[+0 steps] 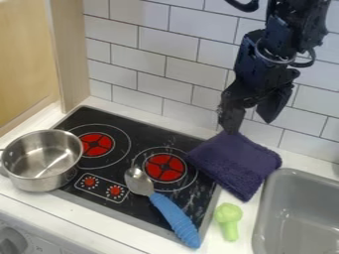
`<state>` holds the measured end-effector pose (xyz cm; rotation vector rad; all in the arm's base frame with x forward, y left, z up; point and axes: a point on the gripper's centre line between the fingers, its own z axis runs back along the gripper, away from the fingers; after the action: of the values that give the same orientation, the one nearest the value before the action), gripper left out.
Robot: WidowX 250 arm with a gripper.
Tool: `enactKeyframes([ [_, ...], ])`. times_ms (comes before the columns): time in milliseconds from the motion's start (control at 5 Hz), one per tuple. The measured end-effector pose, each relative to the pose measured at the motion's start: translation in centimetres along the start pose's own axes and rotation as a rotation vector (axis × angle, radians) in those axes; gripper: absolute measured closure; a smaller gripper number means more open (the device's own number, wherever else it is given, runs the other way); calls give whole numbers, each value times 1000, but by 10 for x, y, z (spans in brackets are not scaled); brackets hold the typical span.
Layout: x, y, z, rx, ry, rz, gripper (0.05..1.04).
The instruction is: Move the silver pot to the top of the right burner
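My gripper (248, 121) hangs at the upper right, above the folded purple cloth, with its two fingers spread apart and nothing between them. The silver pot (41, 159) stands upright at the far left, partly on the white counter and partly over the stove's left edge, well away from the gripper. On the black stove, the right burner (164, 167) shows a red centre inside white rings. A spoon with a silver bowl (138, 181) and blue handle lies at that burner's lower left edge.
The left burner (96, 144) is just right of the pot. A purple cloth (233, 161) overlaps the stove's right edge. A green toy broccoli (228, 220) lies beside the grey sink (298, 218). A tiled wall (169, 77) stands behind.
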<state>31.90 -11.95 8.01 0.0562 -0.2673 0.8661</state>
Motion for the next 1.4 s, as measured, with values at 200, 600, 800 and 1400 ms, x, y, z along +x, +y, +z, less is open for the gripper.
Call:
enactKeyframes([
  [200, -6, 14, -15, 63, 14, -10, 84],
  [600, 0, 42, -15, 122, -4, -10, 84],
  [800, 22, 59, -19, 159, 5, 34, 84],
  [1400, 73, 117, -30, 225, 22, 120, 84],
])
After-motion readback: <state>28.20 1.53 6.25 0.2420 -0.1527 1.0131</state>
